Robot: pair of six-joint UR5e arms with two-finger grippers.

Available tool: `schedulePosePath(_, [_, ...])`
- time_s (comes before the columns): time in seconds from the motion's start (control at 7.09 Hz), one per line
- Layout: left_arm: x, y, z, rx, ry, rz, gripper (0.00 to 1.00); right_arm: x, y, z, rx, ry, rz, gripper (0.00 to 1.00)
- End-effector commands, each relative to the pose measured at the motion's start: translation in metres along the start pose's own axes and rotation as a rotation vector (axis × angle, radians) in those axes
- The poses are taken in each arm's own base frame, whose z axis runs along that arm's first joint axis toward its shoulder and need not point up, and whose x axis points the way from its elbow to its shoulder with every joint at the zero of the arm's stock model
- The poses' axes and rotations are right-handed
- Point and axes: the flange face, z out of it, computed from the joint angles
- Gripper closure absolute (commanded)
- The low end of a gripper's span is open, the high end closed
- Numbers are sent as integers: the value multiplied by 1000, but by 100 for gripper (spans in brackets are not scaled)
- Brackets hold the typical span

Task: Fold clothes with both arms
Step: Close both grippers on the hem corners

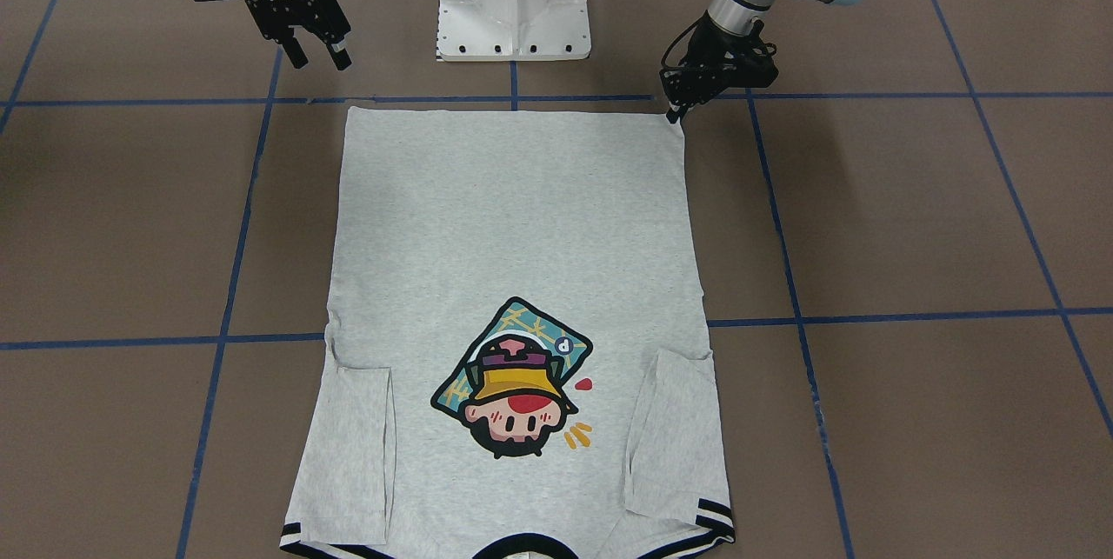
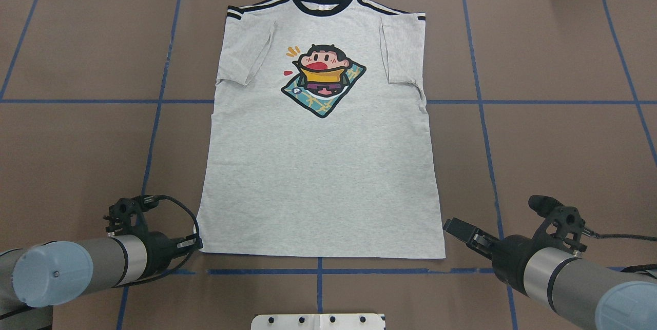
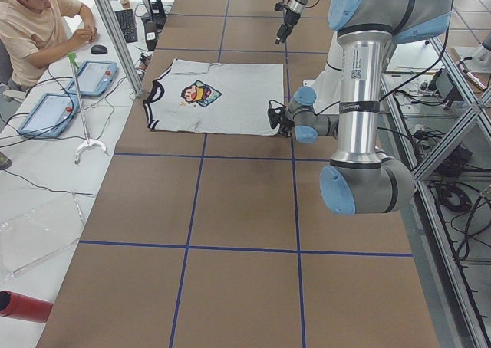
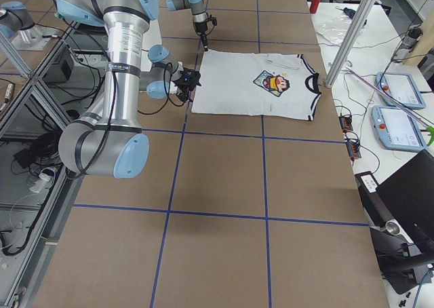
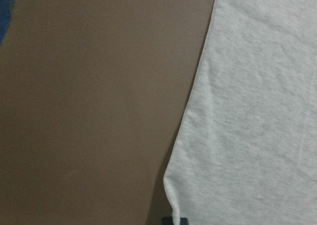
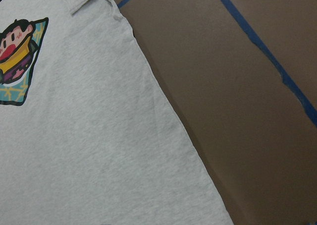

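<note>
Legible only a single letter, d or P by viewing side, in a round badge (image 2: 296, 92) beside the cartoon head (image 2: 321, 59) on the T-shirt (image 2: 318, 176).

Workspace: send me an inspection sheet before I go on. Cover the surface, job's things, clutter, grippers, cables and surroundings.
Surface: brown table with a blue tape grid; the white base is at the robot's edge.
Job's things: the T-shirt lies flat, print up, both sleeves folded in, hem toward the robot.
Clutter: nothing seen.
Grippers: the left gripper is down at the hem corner, fingers shut. The right gripper is raised, fingers open, off the shirt.
Cables: black cables loop at each wrist; the left loop is near the shirt's edge.
Surroundings: a person sits at a side bench with pendants.
</note>
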Motion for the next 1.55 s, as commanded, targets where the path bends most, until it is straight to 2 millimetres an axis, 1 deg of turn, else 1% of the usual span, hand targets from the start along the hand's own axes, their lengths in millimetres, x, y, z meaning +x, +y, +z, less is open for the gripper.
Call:
schedulePosePath(0.0, [24, 2, -24, -9, 65, -5, 100, 3, 0, 3, 3, 4, 147, 14])
schedulePosePath(0.14, [28, 2, -27, -10, 76, -6, 100, 10, 2, 12, 10, 22, 214, 23])
schedulePosePath(0.28, [35, 2, -36, -12, 97, -7, 100, 16, 6, 21, 11, 40, 266, 31])
schedulePosePath(0.42, [46, 3, -51, -15, 132, -10, 100, 29, 10, 36, 26, 67, 255, 30])
schedulePosePath(0.56, [47, 2, -52, 0, 136, -10, 100, 33, 17, 44, 24, 78, 246, 26])
schedulePosePath(0.71, [47, 1, -53, 3, 138, -10, 100, 46, 25, 58, 49, 94, 221, 22])
schedulePosePath(0.85, [47, 1, -53, 3, 138, -10, 100, 45, 37, 74, 59, 88, 211, 22])
schedulePosePath(0.99, [46, 1, -53, 6, 135, -10, 100, 37, 49, 85, 51, 84, 211, 22])
schedulePosePath(1.13, [46, -1, -53, 21, 138, -11, 100, 35, 53, 90, 54, 90, 206, 22])
schedulePosePath(1.41, [46, -2, -53, 27, 137, -12, 100, 36, 53, 91, 60, 99, 198, 24])
